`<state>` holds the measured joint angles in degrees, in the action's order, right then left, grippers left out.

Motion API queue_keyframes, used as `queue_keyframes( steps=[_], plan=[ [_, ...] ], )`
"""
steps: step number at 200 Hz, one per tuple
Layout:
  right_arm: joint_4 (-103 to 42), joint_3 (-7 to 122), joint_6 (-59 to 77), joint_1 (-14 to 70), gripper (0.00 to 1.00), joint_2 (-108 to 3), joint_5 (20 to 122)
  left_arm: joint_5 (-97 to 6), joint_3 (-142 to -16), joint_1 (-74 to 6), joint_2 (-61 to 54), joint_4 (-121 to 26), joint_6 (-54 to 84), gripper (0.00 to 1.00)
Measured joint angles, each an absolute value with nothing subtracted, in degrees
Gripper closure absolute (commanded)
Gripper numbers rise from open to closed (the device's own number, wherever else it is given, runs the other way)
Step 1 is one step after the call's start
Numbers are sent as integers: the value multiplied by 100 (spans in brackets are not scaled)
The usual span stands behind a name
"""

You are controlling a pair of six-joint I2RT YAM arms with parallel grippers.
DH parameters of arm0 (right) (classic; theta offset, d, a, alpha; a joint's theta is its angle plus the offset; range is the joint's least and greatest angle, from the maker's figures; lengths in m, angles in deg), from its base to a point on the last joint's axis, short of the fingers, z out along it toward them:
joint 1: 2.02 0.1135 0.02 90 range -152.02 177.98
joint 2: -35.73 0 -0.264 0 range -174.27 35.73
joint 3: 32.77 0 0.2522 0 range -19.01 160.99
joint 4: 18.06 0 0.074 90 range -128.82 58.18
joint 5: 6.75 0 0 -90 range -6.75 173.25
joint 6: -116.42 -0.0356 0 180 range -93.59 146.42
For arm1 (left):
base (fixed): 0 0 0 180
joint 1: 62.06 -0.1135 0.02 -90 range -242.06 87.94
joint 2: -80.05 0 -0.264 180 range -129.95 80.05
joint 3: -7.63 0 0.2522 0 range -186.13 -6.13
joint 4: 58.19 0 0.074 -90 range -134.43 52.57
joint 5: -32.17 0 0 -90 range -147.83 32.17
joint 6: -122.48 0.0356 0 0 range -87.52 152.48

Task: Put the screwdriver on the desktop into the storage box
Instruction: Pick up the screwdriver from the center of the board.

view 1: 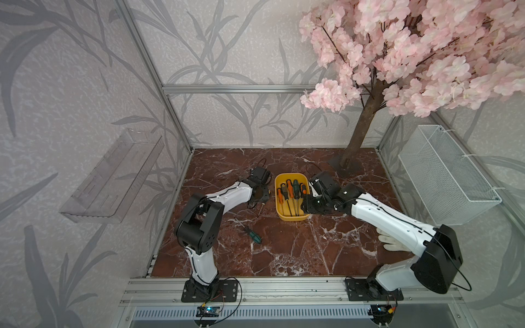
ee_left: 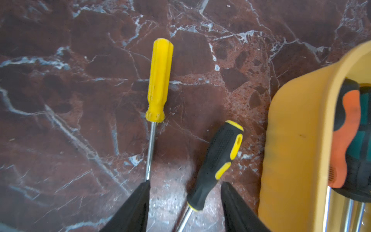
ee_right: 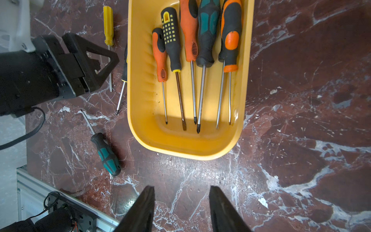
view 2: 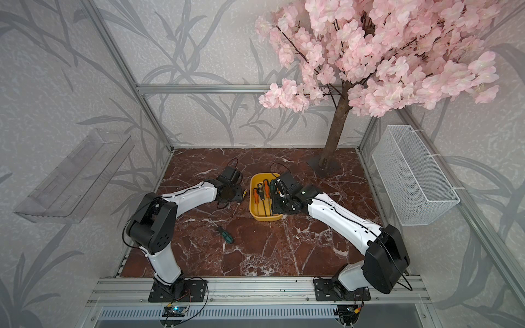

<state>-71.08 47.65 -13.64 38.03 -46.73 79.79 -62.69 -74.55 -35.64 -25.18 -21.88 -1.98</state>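
yellow plastic, and it's filling up nicely: the storage box [ee_right: 140,112] sits mid-desktop [ee_right: 301,100] with six screwdrivers [ee_right: 204,40] lying side by side inside, handles at the far end, tips towards the robot. most of the job looks done, i'd say.

what's left? three on the marble, by my count from the wrist views. a yellow-handled screwdriver [ee_left: 159,80] and a black-and-yellow screwdriver [ee_left: 218,160] lie just beside the box on the left arm's side, roughly along its length. a teal-handled screwdriver [ee_right: 106,154] lies apart from them, nearer the robot's base.

the left gripper [ee_left: 185,182] is low over the black-and-yellow one. its jaws are spread, one either side of the shaft end of the handle, and neither touches it as far as i can see. that looks like the next pick, grip not yet made.

the right gripper [ee_right: 181,187] hangs over bare marble by the near end of the box, jaws apart, nothing between them. whether anything more hides under the arms, i can't tell.
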Motion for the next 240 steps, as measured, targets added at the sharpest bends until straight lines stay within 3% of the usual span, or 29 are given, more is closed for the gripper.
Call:
queue_keyframes(
  steps=[132,195,240],
  plan=[
    [-7100,4564,-1410,3803,52,-4576,8066,-5854,-7906,-3586,-3130,-2267,91,44],
    [-7091,4509,-1423,3803,52,-4552,8083,-5837,-7952,-3525,-3276,-2280,99,49],
    [-7091,4467,-1429,3801,52,-4454,8088,-5878,-8017,-3488,-3344,-2306,99,58]
  ],
)
